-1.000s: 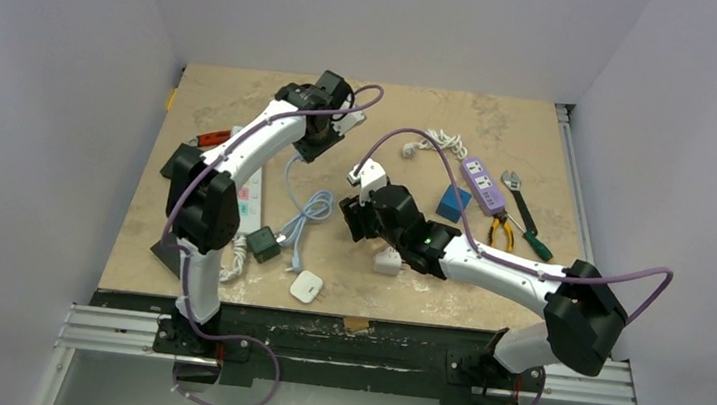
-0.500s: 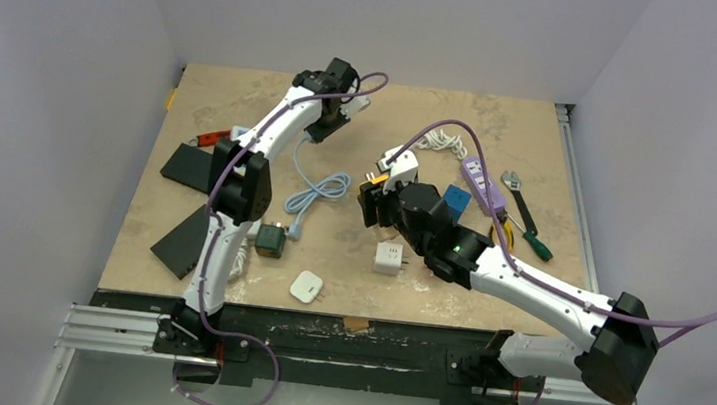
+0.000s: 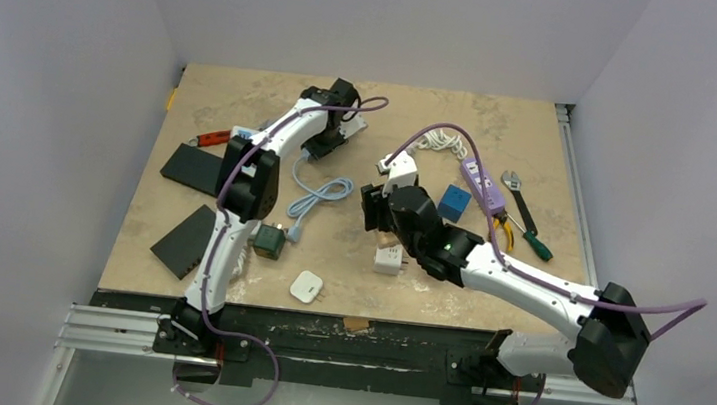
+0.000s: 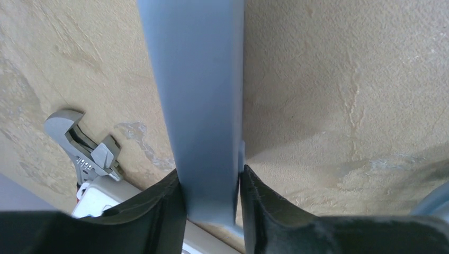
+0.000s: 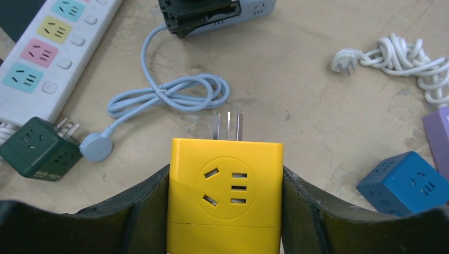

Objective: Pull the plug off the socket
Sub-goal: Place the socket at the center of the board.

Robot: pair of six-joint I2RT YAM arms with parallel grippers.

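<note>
Prongs (image 5: pixel 229 126) on the yellow cube plug (image 5: pixel 225 185) stick out free, centre of the right wrist view, with the right gripper (image 5: pixel 225 209) pinching its sides. Left gripper (image 4: pixel 212 198) is clamped on the grey-blue power strip (image 4: pixel 193 79), upper middle of the top view.

Beige desk (image 3: pixel 503 127): black pad (image 3: pixel 185 164) at 9 o'clock, green cube socket (image 3: pixel 268 242) at 8, white adapter (image 3: pixel 306 286) at 7, purple power strip (image 3: pixel 482 183), wrench (image 3: pixel 511 182) and pliers (image 3: pixel 502 232) near 3
</note>
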